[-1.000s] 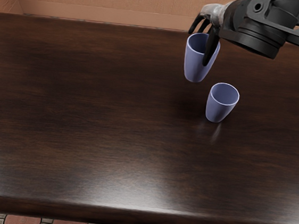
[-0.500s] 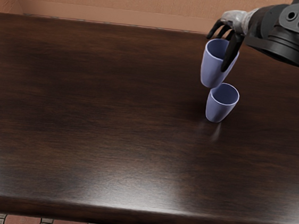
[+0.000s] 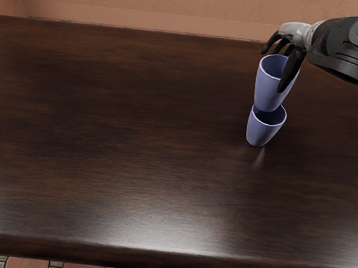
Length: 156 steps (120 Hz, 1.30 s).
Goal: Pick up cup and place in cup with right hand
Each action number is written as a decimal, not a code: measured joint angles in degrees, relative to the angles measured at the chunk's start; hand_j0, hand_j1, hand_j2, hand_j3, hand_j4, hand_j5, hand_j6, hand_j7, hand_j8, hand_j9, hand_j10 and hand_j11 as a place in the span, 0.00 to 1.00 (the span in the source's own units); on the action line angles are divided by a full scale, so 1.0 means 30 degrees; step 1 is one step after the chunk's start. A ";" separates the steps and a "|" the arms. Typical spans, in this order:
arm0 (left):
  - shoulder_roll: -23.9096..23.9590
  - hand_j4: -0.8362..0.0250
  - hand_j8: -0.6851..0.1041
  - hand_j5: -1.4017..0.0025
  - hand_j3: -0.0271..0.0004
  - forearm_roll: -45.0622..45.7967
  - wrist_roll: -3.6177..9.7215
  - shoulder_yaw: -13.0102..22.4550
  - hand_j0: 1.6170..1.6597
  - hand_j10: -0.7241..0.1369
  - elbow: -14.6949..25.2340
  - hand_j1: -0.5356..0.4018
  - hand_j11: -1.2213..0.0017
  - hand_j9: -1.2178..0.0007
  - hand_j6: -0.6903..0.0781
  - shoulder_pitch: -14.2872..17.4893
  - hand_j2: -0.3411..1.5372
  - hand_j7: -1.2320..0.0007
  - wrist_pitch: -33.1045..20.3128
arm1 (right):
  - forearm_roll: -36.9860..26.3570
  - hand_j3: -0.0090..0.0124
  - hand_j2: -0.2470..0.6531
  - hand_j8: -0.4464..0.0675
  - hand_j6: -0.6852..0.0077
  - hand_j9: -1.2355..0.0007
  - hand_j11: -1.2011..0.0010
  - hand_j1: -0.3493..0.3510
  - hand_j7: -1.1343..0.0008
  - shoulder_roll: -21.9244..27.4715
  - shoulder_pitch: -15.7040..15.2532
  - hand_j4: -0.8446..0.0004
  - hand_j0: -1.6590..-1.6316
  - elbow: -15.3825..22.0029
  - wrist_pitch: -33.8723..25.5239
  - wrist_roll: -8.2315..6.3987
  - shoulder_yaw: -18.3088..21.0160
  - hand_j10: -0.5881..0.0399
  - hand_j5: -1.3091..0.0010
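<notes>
At upper right, the right hand (image 3: 288,59) grips an upright bluish-purple cup (image 3: 268,86), its bottom overlapping the matching lower cup (image 3: 260,131) on the dark worktop (image 3: 120,141).

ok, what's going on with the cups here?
The right hand grips a blue cup near its rim, roughly upright. A second cup stands on the table. The held one's base overlaps the lower one's mouth in this view; I can't tell whether it's actually inside.
</notes>
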State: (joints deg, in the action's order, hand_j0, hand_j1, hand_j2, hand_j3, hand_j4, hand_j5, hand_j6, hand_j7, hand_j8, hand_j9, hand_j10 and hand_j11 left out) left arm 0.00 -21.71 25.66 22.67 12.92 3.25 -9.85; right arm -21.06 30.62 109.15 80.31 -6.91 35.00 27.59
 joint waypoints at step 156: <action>0.0000 0.97 0.87 1.00 0.99 0.0000 0.0000 0.0001 0.96 0.84 -0.0026 0.94 1.00 1.00 0.90 0.0117 0.18 1.00 -0.0001 | -0.0338 0.42 0.31 0.19 0.45 0.60 0.59 0.62 0.56 0.1349 -0.0275 0.54 0.04 0.0766 0.0507 -0.0001 -0.0812 0.33 0.62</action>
State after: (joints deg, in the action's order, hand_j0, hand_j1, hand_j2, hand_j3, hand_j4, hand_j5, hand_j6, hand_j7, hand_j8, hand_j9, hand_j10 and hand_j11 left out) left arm 0.00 -21.71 25.66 22.67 12.84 3.60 -9.86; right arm -22.08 34.66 108.33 82.61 -5.38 34.99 25.15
